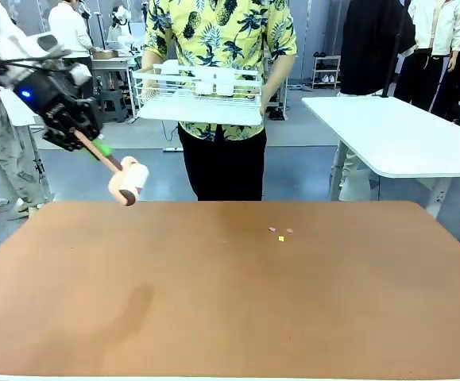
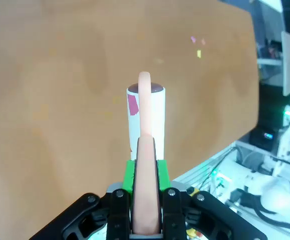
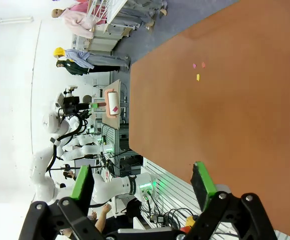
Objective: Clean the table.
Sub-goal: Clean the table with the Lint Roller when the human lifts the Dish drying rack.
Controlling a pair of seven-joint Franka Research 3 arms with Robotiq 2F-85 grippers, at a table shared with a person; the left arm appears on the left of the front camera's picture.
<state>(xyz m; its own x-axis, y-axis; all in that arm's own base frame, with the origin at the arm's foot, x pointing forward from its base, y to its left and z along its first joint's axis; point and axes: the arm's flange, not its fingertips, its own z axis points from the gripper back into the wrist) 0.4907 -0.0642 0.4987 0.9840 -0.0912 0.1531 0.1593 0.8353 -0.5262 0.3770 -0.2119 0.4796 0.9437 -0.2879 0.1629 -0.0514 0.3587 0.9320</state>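
A robotics lab, by the look of it; a white left arm (image 1: pixel 31 51) with a blue lamp lit at its wrist comes in from the upper left of the front view, above a broad reddish-brown tabletop (image 1: pixel 230 302); a white-topped table (image 1: pixel 404 135) stands at the right on a bare grey floor (image 1: pixel 309 171); a person in a patterned shirt (image 1: pixel 222 32) stands at the far edge, with others behind; cables (image 3: pixel 165 217) and green-lit gear crowd the bottom of the right wrist view.

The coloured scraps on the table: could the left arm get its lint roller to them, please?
Probably yes: the left gripper holds the lint roller over bare table, nothing between it and the scraps.
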